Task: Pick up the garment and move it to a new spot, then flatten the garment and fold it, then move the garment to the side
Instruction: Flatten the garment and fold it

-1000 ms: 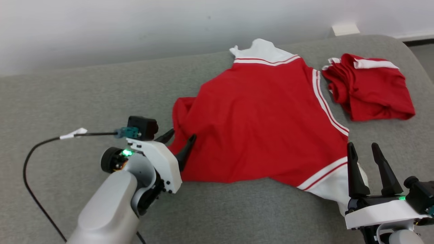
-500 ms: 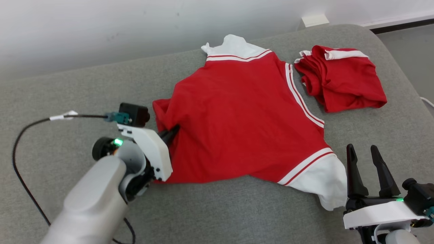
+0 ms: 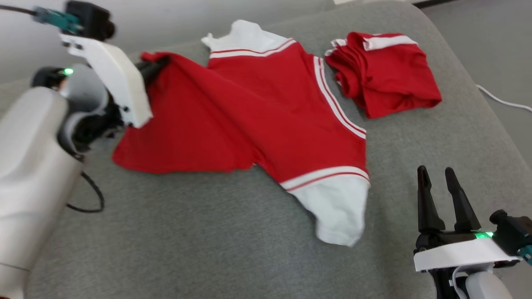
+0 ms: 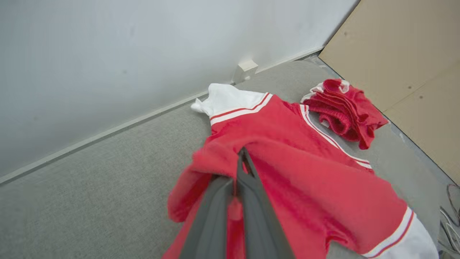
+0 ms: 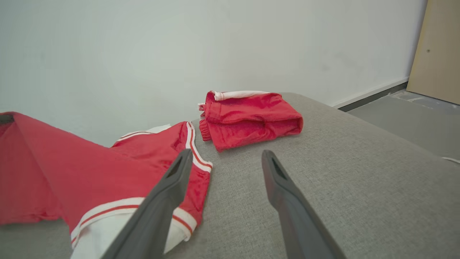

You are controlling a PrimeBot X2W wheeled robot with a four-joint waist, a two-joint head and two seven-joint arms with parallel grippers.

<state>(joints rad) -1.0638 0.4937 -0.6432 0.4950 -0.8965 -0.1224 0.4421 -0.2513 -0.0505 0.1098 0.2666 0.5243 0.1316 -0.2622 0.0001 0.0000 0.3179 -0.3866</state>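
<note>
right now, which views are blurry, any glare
Head view: the red garment with white sleeves is smeared near the left gripper. Left wrist view: that gripper's dark fingers are out of focus. Right wrist view: the folded red cloth pile is crisp. Even light, no glare.

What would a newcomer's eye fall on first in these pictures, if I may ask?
First, the bright red garment with white sleeves, spread across the middle of the grey surface, its left edge pinched and held up by the shut left hand. Next, a second red garment lies folded at the far right, apart from the first. The right hand waits open at the lower right, holding nothing.
</note>
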